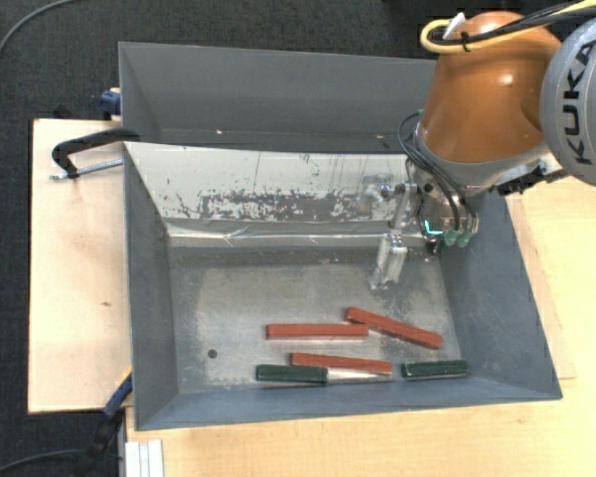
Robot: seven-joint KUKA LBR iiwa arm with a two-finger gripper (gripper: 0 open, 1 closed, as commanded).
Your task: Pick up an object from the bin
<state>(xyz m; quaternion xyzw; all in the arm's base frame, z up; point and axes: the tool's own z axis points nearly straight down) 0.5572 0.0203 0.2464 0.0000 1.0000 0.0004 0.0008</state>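
In the camera view from above, you can see the gripper [388, 264] hanging in the back right part of the bin [149, 266], under the arm's orange cover [482, 87]. You cannot tell from here if the pincer is open or closed, and you can see nothing in it. All the things lie on the bin floor near the front. The slanted red stick [394, 328] is the nearest one to the gripper, a little in front of it. Beside it lies the flat red stick [316, 331], and in front of that the low red stick [340, 364]. The left green stick [291, 374] and the right green stick [435, 370] lie by the front wall. So, as far as you can judge, the job is only at its start: nothing is picked up yet, and the reach down, the grab and the lift are all left to do.
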